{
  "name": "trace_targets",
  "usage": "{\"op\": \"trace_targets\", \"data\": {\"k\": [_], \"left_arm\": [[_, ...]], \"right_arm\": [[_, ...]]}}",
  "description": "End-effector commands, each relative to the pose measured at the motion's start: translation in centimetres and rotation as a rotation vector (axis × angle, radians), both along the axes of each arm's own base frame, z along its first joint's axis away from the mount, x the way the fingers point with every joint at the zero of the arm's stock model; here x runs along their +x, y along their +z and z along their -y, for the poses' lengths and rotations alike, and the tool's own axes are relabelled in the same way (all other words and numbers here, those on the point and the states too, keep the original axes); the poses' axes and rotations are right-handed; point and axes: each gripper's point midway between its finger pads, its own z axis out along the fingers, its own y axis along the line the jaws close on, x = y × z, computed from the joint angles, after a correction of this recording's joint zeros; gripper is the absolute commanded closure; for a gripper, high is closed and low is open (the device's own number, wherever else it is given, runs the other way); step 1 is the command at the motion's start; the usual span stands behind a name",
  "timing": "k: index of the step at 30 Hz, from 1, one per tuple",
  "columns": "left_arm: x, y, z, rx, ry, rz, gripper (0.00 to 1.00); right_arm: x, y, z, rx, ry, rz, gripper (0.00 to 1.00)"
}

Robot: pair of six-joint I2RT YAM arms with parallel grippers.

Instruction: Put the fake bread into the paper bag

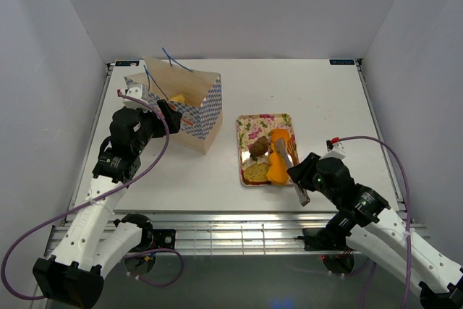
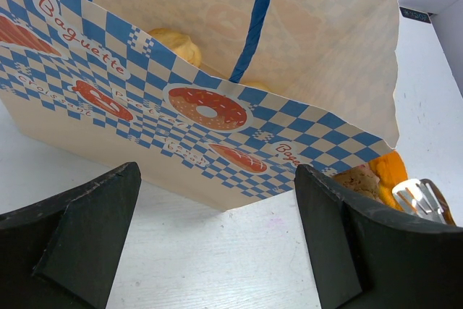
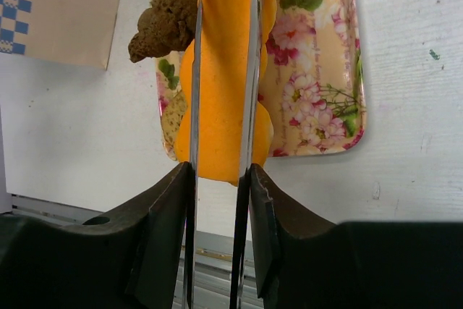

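The paper bag (image 1: 194, 106) stands open at the left, with a golden roll (image 1: 177, 98) inside; the roll also shows in the left wrist view (image 2: 176, 43). My left gripper (image 1: 169, 115) is open and empty, just in front of the bag's checkered side (image 2: 210, 117). My right gripper (image 1: 302, 177) is shut on metal tongs (image 1: 284, 155). The tong blades (image 3: 252, 70) straddle an orange bread piece (image 3: 224, 70) over the floral tray (image 3: 318, 92). A brown bun (image 1: 259, 146), a toast slice (image 1: 255, 172) and orange pieces (image 1: 279, 136) lie on the tray (image 1: 248, 124).
The brown bun (image 3: 168, 19) sits just left of the tongs. The bag's blue string handles (image 1: 173, 59) stick up above its mouth. The table's near edge and metal rail (image 1: 231, 226) run close behind the right gripper. White walls enclose the table.
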Motion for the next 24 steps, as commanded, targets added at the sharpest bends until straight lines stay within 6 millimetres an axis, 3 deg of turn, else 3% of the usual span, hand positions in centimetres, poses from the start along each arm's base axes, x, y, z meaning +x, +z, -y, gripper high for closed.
{"op": "trace_targets", "data": {"k": [1, 9, 15, 24], "left_arm": [[-0.3, 0.2, 0.3, -0.011, -0.014, 0.011, 0.02], [-0.3, 0.0, 0.3, -0.010, -0.014, 0.005, 0.02], [-0.3, 0.1, 0.3, -0.010, -0.014, 0.008, 0.02], [-0.2, 0.1, -0.1, -0.006, 0.010, 0.011, 0.02]], "right_arm": [[1.3, 4.0, 0.3, 0.023, -0.035, 0.111, 0.62], [2.2, 6.1, 1.4, -0.022, -0.068, 0.186, 0.61], [3.3, 10.0, 2.0, -0.065, -0.074, 0.298, 0.61], [5.1, 16.1, -1.3, -0.063, 0.063, 0.459, 0.61]]}}
